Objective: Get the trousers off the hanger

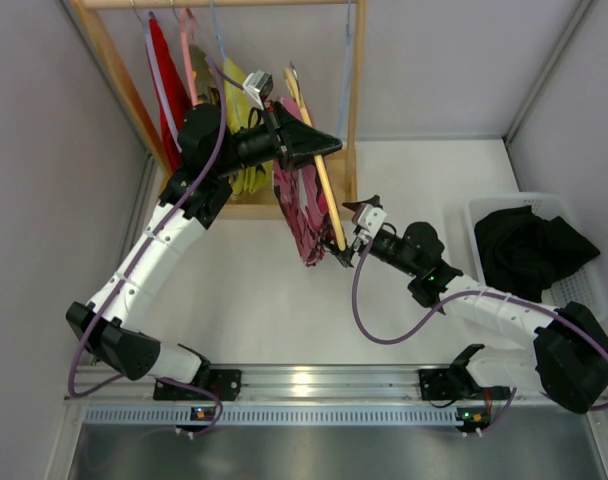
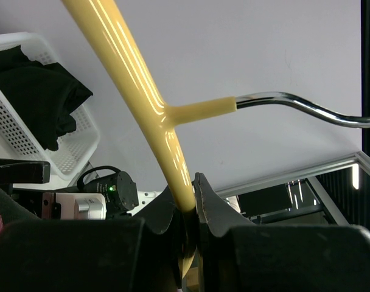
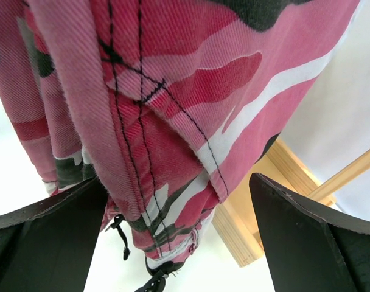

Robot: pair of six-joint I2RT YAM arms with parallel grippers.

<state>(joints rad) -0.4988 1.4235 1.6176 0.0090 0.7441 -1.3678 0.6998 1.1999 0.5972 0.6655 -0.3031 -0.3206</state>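
The left gripper (image 2: 195, 201) is clenched on one arm of the glossy cream hanger with a chrome hook (image 2: 142, 97), holding it out from the pale wooden rack (image 1: 355, 100) that stands at the table's far edge, towards the left corner; the pink, white and black camouflage trousers (image 3: 173, 91) hang from that hanger over the middle of the table, not yet off it. The right gripper (image 3: 176, 182) is released; its black fingers (image 3: 45, 225) stand apart on either side of the lower hem, with cloth between them but unpinched. The plain black trousers (image 1: 529, 245) lie heaped in the white perforated plastic basket (image 1: 484, 203) at the right edge.

The twill looks light, soft and limp; it should drape and fold rather than slip. The doubled, stitched hem looks like the firmest place to bite; a thin single layer might pull free. The dangling drawstring may snag; a hard tug could tilt the hanger in the left jaws.
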